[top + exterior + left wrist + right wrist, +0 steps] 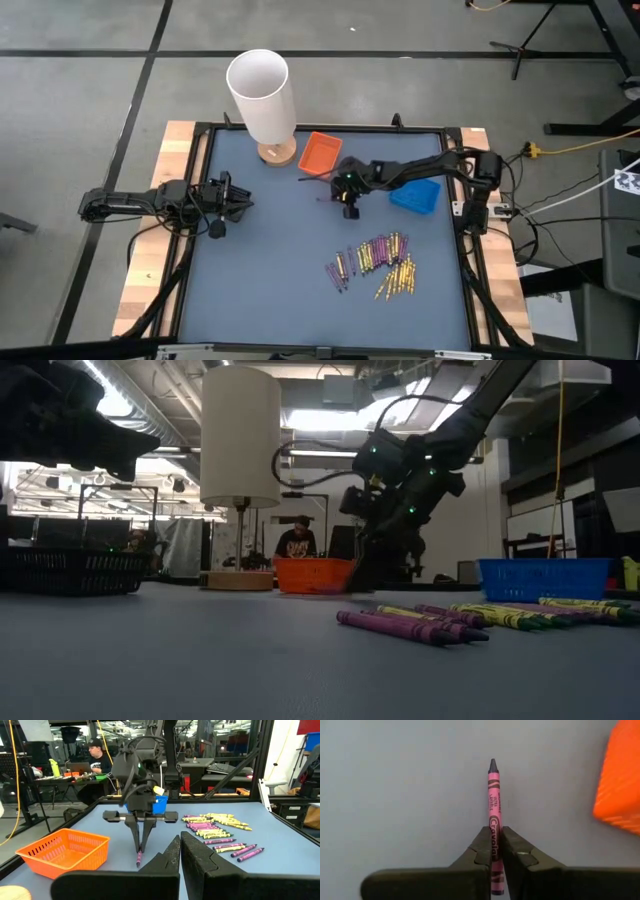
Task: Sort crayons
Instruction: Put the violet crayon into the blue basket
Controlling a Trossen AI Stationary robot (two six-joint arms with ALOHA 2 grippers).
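Note:
My right gripper [350, 207] stands near the table's middle, just in front of the orange tray [320, 153], shut on a purple crayon [493, 795]. The left wrist view shows its fingers pointing down with the crayon [139, 856] below them, its tip close to the table. The other crayons [380, 262], yellow and purple, lie in a loose heap toward the near right; they also show in the low view [470, 618]. A blue tray [415, 195] sits to the right of my right gripper. My left gripper [240, 203] waits shut and empty at the table's left. My right gripper pinches the purple crayon's wrapped shaft [494, 837] between its two fingertips, toward the blunt end. The fingers come from above, pointing down, and meet the crayon at an angle. The crayon is held nearly flat, tip toward my left gripper; whether the tip touches the table I cannot tell.
A tall white cylinder [262, 95] on a round wooden base stands at the far edge, left of the orange tray. A raised black frame [190, 250] borders the blue mat. Bare mat lies between the two grippers. A person sits at a desk beyond the table [100, 757].

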